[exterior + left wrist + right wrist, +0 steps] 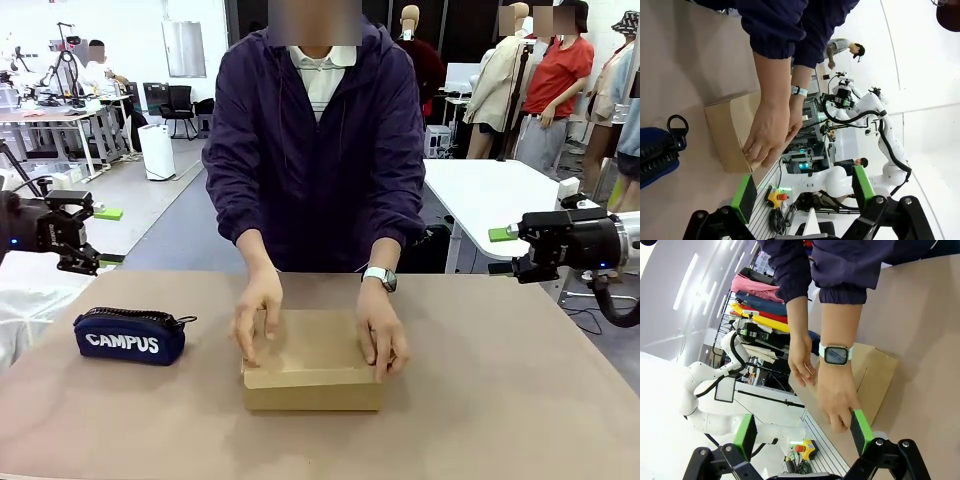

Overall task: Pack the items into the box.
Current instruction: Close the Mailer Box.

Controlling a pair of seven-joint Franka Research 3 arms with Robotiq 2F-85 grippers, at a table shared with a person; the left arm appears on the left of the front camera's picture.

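The box point(312, 375) sits closed at table centre, both of the person's hands point(258, 318) pressing its lid. The pouch point(129, 336) lies at its nine o'clock. Left gripper point(82, 232) and right gripper point(518, 248) hover wide open, empty.

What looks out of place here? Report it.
Nothing stands out. The box sits flat and closed on the table with the person's hands resting on its lid. The CAMPUS pouch lies zipped beside it, apart.

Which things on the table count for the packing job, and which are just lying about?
Job:
- cardboard box, lid down, both of the person's hands on it

Lying about:
- navy CAMPUS pouch, on the table beside the box, apart from it
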